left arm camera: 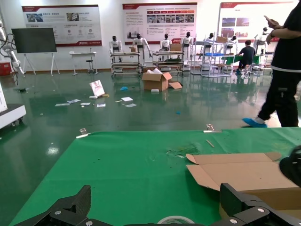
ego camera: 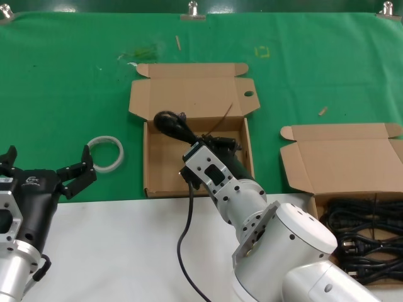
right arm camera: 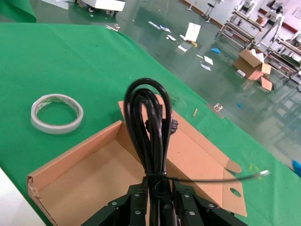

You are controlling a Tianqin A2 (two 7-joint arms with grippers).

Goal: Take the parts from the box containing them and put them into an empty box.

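the right claw (ego camera: 203, 146) grips a folded black cord (right arm camera: 149, 132), tied near the fingers, its loop standing above the empty box (ego camera: 165, 179) with the lid hole. more black cords (ego camera: 365, 229) lie coiled in the other box (ego camera: 343, 157) on the white table (ego camera: 63, 82). the left claw (ego camera: 47, 165) hangs wide by a white ring (ego camera: 104, 153).

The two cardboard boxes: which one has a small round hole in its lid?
The middle box, under the right hand that holds a cord bundle. The box of cords at the right edge shows no hole.
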